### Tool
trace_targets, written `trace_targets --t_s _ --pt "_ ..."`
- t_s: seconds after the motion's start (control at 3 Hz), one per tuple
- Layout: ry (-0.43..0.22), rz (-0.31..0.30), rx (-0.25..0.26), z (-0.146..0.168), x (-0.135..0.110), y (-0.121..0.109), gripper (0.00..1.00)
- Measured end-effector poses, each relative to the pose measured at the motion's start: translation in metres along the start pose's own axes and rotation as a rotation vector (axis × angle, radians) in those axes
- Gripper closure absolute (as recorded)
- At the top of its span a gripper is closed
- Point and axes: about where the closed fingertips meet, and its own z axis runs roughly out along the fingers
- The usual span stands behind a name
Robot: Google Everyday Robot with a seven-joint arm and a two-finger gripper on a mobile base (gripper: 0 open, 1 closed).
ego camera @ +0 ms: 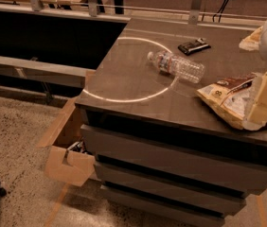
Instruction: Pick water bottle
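Pincer over snack bag, bottle nearby

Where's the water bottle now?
Camera view, right of centre: the water bottle lies on its side on the cabinet top, between the wrapped bar and the snack bag. The gripper is at the right edge, over that bag.

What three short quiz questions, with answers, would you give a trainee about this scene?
1. True or false: the small clear ribbed plastic water bottle stands upright on the dark counter top.
2. Where is the pale claw? A: at the right edge, in front of the tan-and-brown snack bag. B: on the bottle. C: not in view.
3. What lies behind the bottle?
Key: 1 false, it lies on its side. 2 A. 3 the small dark wrapped bar.
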Motion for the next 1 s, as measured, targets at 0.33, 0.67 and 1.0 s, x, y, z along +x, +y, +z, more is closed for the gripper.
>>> trace_targets --t_s 0.33,0.67,1.0 --pt "-0.001 0.001 0.0 0.0 0.0 0.0 0.0" --pt "-0.036 0.068 -0.033 0.014 0.002 -0.019 0.0" --pt "-0.15 0.164 -0.047 0.036 -0.002 -0.064 0.0"
